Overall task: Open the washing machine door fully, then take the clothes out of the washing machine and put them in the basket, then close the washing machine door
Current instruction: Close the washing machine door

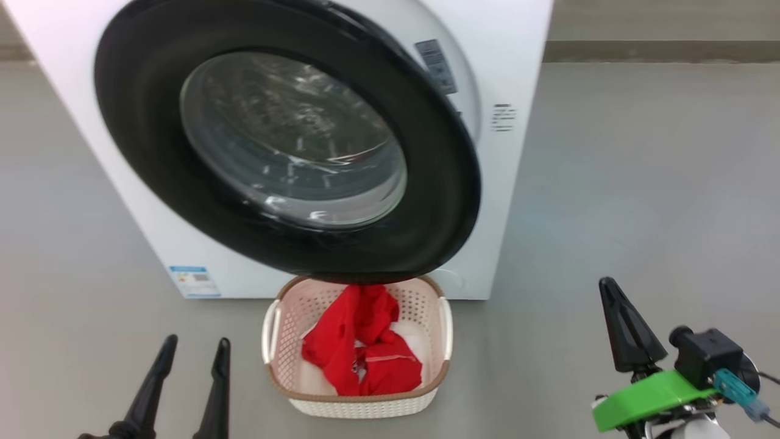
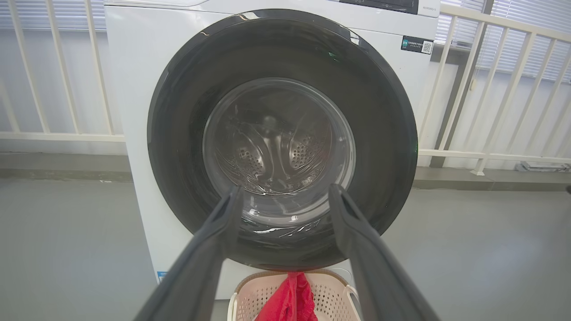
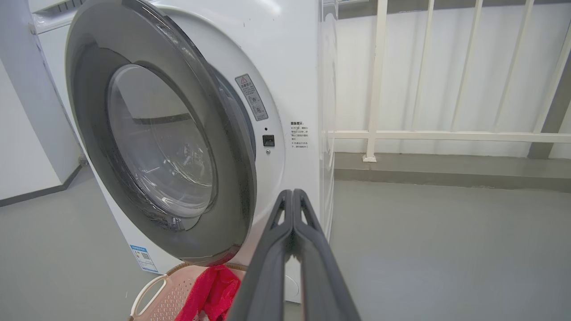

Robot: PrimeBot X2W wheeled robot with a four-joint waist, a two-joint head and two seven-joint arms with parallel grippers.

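Observation:
The white washing machine point(image 1: 524, 152) stands ahead of me. Its black-rimmed door point(image 1: 152, 152) is ajar, the right edge standing a little off the front point(image 3: 290, 67). Through the glass point(image 2: 276, 151) I see the steel drum. On the floor under the door sits the cream basket point(image 1: 359, 405) holding red clothes point(image 1: 359, 347). My left gripper point(image 1: 197, 342) is open and empty, left of the basket, its fingers point(image 2: 357, 232) aimed at the door. My right gripper point(image 1: 609, 289) is shut on nothing, well right of the basket, and points at the door's free edge point(image 3: 293, 192).
Grey floor stretches wide to the right of the machine point(image 1: 658, 201). A white railing point(image 3: 446, 133) and a low kerb point(image 3: 446, 167) run behind it. A grey wall stands left of the machine point(image 3: 22, 133).

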